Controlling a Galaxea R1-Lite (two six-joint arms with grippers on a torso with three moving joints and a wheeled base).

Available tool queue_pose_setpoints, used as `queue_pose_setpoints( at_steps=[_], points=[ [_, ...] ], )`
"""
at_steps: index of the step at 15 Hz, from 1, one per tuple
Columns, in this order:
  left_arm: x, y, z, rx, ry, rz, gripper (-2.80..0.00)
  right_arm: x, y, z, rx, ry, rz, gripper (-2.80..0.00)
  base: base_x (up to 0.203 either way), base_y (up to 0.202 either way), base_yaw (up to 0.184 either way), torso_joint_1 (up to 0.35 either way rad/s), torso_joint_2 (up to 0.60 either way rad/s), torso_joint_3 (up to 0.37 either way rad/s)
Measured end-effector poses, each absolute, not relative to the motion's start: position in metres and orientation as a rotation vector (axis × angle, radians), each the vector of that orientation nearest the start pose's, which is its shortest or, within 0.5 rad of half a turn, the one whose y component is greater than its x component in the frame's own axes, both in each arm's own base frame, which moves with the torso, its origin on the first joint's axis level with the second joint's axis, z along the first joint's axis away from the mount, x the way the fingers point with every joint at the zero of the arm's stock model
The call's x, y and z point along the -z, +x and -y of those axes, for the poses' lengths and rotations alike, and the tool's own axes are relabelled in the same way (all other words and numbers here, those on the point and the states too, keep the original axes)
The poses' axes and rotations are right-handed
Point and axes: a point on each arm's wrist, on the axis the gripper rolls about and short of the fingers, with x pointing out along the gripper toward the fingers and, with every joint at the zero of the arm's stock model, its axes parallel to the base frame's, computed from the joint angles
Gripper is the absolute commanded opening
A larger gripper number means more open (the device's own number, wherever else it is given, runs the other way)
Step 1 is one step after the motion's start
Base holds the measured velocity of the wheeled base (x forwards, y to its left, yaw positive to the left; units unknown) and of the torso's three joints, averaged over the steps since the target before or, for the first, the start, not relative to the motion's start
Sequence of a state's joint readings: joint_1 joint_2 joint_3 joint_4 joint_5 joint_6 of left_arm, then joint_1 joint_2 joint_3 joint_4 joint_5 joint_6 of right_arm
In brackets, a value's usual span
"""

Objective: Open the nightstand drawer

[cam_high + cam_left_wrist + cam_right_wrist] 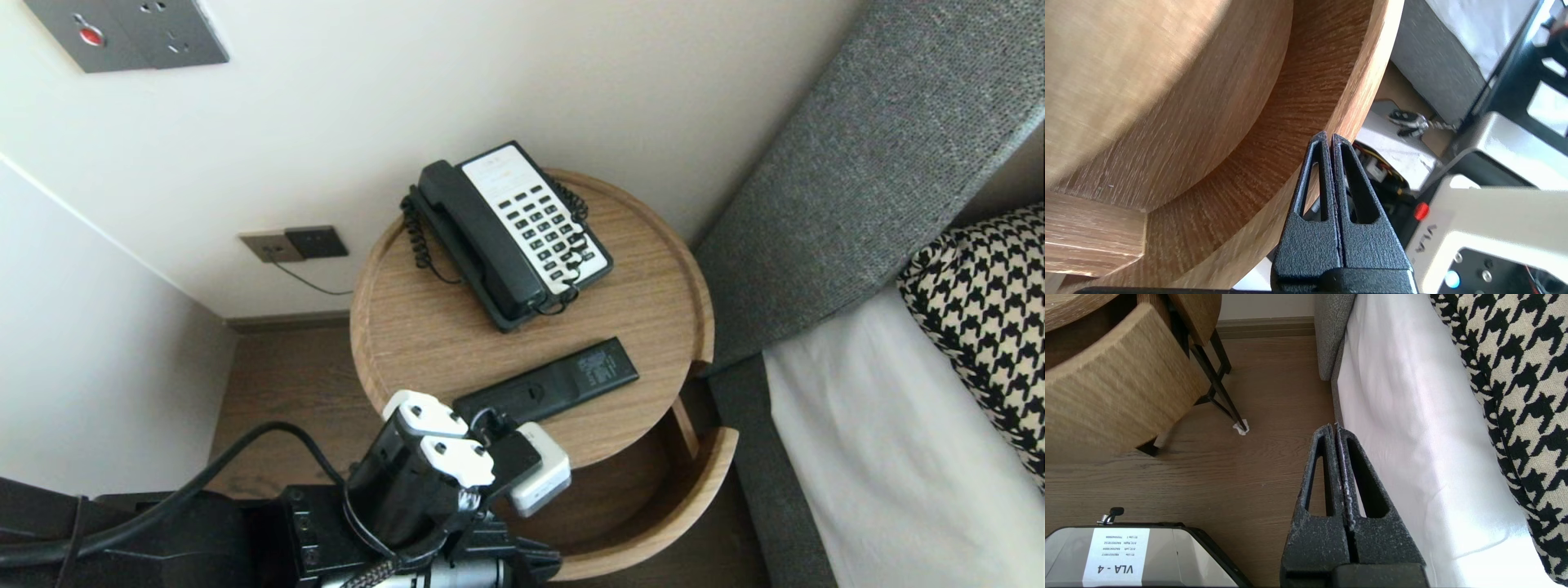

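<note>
The bench [653, 269] and drawer [1306, 102] are matt, open-grained wood. The fingers [1359, 241] of the left gripper [1329, 138] are black, rough-grained plastic (likewise the right gripper [1336, 428], scuffed pale). The headboard [857, 163] is coarse grey cloth.

The table [653, 269] at frame centre is light brown wood grain, carrying a black telephone [522, 237] with a white keypad face and a black remote [547, 382]. At right, the pillow [988, 302] is black-and-white houndstooth, the headboard [857, 163] grey.

Cream wall [522, 73], grey socket plate [131, 33]. Wood-plank floor [1257, 375]. Grey upholstered headboard [865, 163]; white-sheeted bed [882, 457], houndstooth cushion [988, 302].
</note>
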State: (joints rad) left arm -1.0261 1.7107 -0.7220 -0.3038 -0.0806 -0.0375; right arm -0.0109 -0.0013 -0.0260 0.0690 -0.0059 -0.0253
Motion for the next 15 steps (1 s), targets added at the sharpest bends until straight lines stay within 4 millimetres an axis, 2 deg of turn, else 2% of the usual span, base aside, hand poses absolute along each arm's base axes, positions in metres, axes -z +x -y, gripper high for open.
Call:
queue_pose_setpoints(
  at_steps=[15],
  points=[
    [-0.110,0.105,0.234,1.170,0.246,-0.798,-2.80,-0.076,-0.025,0.000,0.016,-0.025,-0.042,-2.80,0.000,0.000,0.000,0.000,0.00,0.000]
  ],
)
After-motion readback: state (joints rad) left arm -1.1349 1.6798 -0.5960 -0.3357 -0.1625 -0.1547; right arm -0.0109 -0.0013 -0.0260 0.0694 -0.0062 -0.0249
